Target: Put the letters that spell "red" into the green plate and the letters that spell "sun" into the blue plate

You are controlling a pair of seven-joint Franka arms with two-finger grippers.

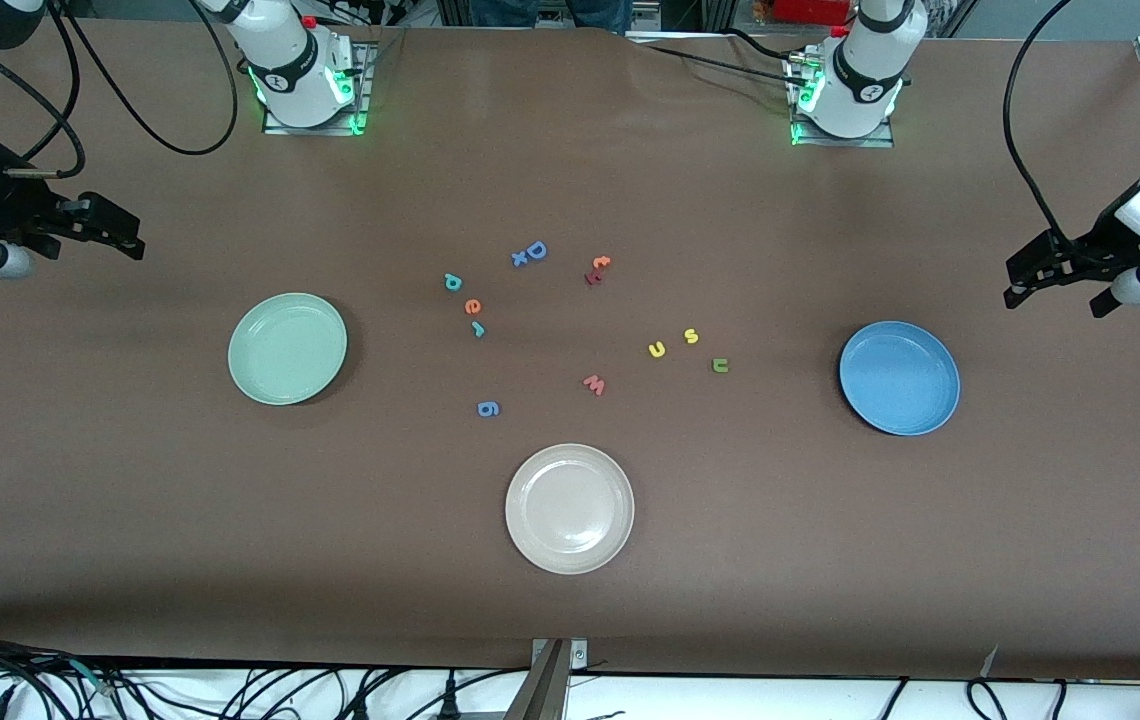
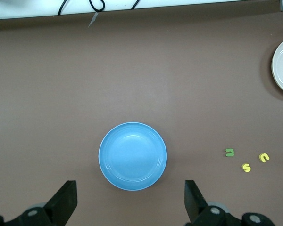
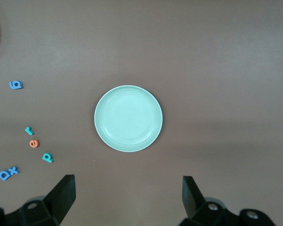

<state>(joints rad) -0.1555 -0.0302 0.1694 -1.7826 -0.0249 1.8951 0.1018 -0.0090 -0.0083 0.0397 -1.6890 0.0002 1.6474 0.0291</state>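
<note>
Between empty plates, letters d (image 1: 451,282), e (image 1: 472,306), r (image 1: 477,329); both hands' fingers apart.

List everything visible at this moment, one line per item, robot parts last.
green plate: 1, mint, toward the right arm's end.
blue plate: 1, blue, toward the left arm's end.
white plate: 1, beige-white, nearest the front camera.
"red" letters: 3, teal d, orange e, teal r, on the table beside the green plate.
"sun" letters: 3, yellow s, yellow u, green n, on the table beside the blue plate.
other letters: 6, blue, orange, red, salmon, mid-table.
left gripper: open, waiting.
right gripper: open, waiting.
</note>
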